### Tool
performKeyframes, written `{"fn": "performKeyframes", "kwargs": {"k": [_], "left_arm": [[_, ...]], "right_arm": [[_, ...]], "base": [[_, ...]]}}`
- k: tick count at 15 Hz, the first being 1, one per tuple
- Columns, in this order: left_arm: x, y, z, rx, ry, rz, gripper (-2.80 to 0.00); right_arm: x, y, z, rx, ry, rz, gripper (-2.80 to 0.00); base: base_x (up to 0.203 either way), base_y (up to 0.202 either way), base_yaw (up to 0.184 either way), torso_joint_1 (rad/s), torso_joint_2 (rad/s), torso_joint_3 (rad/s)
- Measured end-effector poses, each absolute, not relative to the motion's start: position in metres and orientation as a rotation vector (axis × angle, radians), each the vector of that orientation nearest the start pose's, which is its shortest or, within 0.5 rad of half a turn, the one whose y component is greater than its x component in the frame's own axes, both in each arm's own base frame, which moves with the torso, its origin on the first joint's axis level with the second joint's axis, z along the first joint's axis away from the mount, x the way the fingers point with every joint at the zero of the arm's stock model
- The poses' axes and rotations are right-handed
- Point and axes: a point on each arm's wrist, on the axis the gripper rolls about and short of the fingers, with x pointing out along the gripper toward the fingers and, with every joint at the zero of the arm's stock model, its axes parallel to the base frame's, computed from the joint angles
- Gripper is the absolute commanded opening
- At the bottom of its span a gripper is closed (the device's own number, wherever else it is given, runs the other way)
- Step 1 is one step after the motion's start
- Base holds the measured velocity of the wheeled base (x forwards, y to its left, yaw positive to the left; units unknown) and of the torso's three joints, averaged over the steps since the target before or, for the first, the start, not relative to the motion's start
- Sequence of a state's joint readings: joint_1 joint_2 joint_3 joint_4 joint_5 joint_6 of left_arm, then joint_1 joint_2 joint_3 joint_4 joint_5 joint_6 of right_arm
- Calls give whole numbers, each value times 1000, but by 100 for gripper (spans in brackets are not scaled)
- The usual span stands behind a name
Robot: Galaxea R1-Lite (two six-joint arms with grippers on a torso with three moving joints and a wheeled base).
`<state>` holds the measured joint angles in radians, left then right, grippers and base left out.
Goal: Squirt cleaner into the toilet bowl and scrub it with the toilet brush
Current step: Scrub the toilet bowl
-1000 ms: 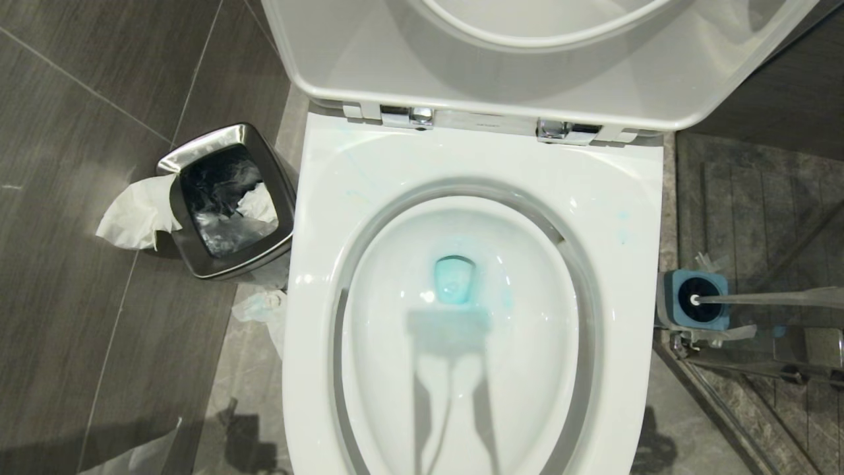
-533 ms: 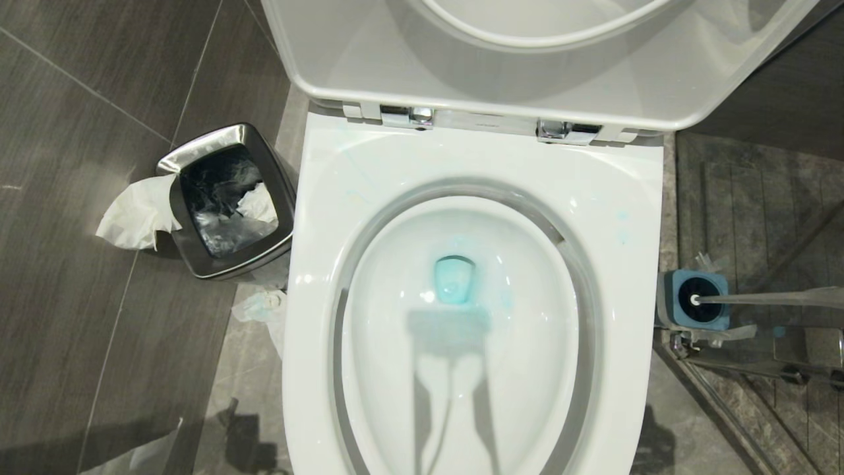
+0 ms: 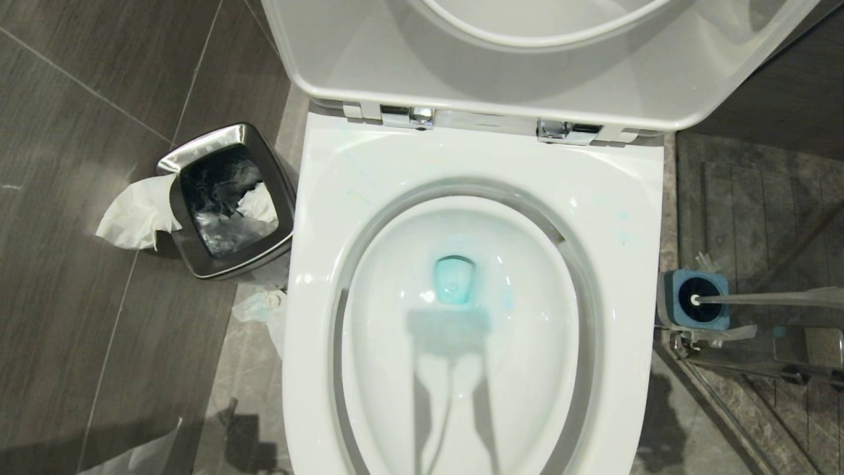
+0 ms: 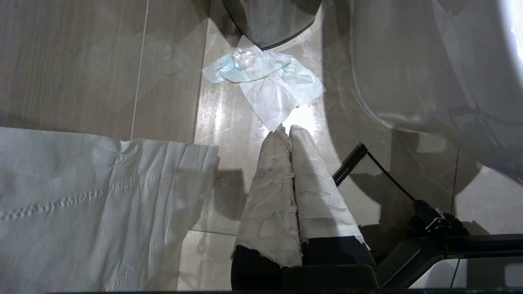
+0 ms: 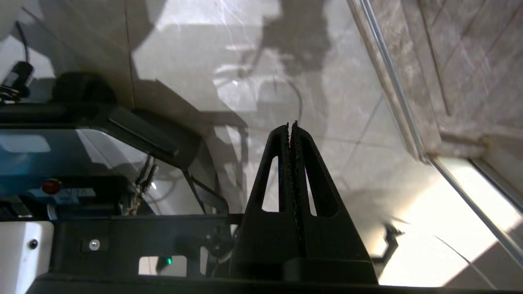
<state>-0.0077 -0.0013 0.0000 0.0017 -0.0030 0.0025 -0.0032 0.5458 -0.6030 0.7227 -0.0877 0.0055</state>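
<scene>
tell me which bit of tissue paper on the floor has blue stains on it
The crumpled tissue lying between the steel bin and the toilet bowl. It shows pale blue patches; the tissue draped over the bin's left edge is plain white.

black fingers (image 5: 291,171), paper-wrapped fingers (image 4: 282,183)

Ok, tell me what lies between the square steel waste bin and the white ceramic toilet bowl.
In the head view, crumpled white tissue lies on the grey tiled floor between the steel waste bin and toilet bowl.
</scene>
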Motion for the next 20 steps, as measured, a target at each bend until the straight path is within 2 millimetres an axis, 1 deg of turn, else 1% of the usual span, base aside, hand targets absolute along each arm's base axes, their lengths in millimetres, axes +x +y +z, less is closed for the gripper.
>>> {"fn": "performKeyframes", "kwargs": {"k": [3, 7, 8, 11, 15, 20], "left_arm": [[-23, 0, 75, 3, 0, -11, -280], [-23, 0, 75, 3, 0, -11, -280], [-23, 0, 75, 3, 0, -11, -280], [-23, 0, 75, 3, 0, -11, -280], [-23, 0, 75, 3, 0, -10, -280], [-23, 0, 75, 2, 0, -10, -280]], "right_arm": [[15, -2, 187, -12, 685, -112, -280], [49, -4, 189, 28, 546, -188, -280], [55, -4, 190, 30, 517, -207, -280], [61, -5, 190, 25, 517, -235, -280], [68, -4, 188, 18, 543, -217, -280], [73, -4, 187, -21, 493, -208, -280]], "base": [[0, 0, 0, 0, 0, 0], [0, 0, 0, 0, 0, 0], [0, 0, 0, 0, 0, 0], [0, 0, 0, 0, 0, 0], [0, 0, 0, 0, 0, 0], [0, 0, 0, 0, 0, 0]]}}
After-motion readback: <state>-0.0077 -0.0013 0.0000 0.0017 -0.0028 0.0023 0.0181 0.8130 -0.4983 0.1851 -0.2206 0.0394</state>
